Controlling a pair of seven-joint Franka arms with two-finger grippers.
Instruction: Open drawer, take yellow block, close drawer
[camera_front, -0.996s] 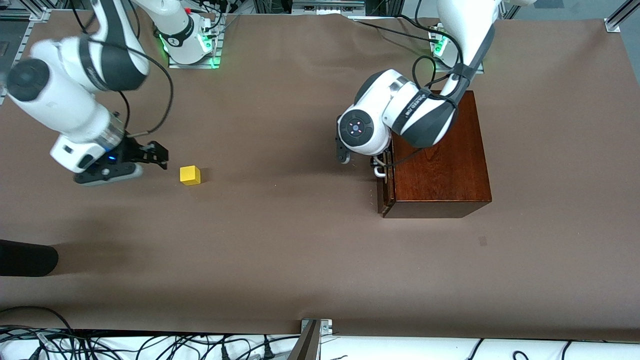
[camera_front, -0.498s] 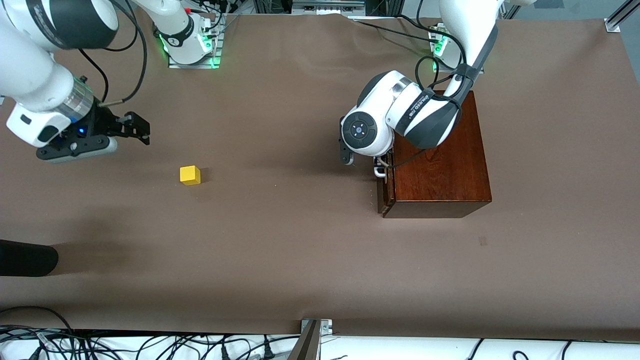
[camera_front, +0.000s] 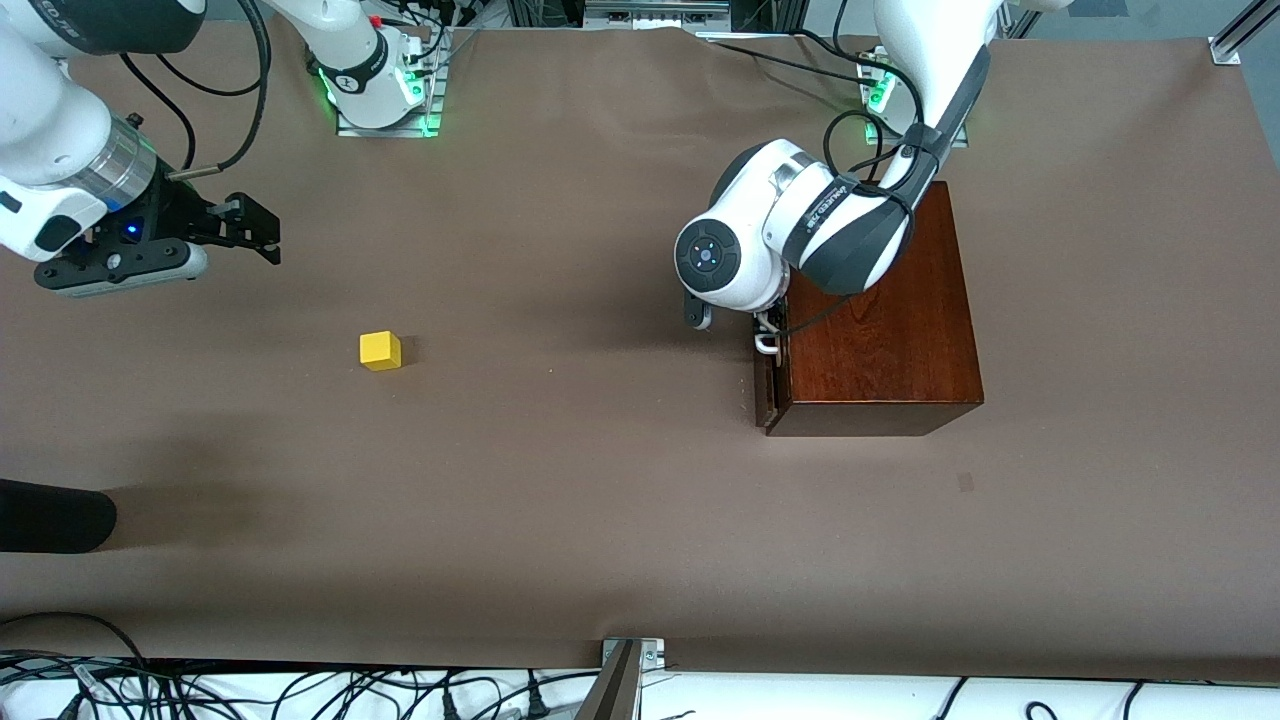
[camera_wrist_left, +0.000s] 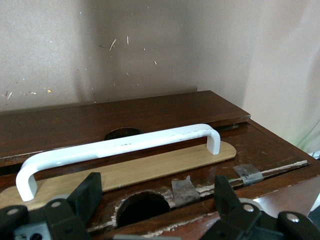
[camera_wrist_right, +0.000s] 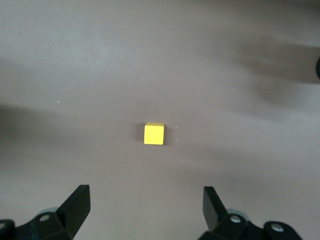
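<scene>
The yellow block (camera_front: 380, 351) lies on the brown table, toward the right arm's end; it also shows in the right wrist view (camera_wrist_right: 154, 134). My right gripper (camera_front: 250, 235) is open and empty, up in the air and away from the block; its own view (camera_wrist_right: 147, 205) shows it empty too. The dark reddish-brown box (camera_front: 880, 330) stands toward the left arm's end, its drawer front (camera_front: 768, 385) close against it. My left gripper (camera_wrist_left: 155, 200) is open in front of the drawer, its fingers (camera_wrist_left: 87, 192) just short of the white handle (camera_wrist_left: 120, 147) and not gripping it.
A black rounded object (camera_front: 50, 515) lies at the table's edge at the right arm's end, nearer the camera than the block. A metal bracket (camera_front: 630, 655) stands at the near edge. Cables hang along the near edge.
My right gripper has pulled away from beside the yellow block, up and toward the robots' bases. The block has stayed put. The left arm has shifted only slightly at the handle.
</scene>
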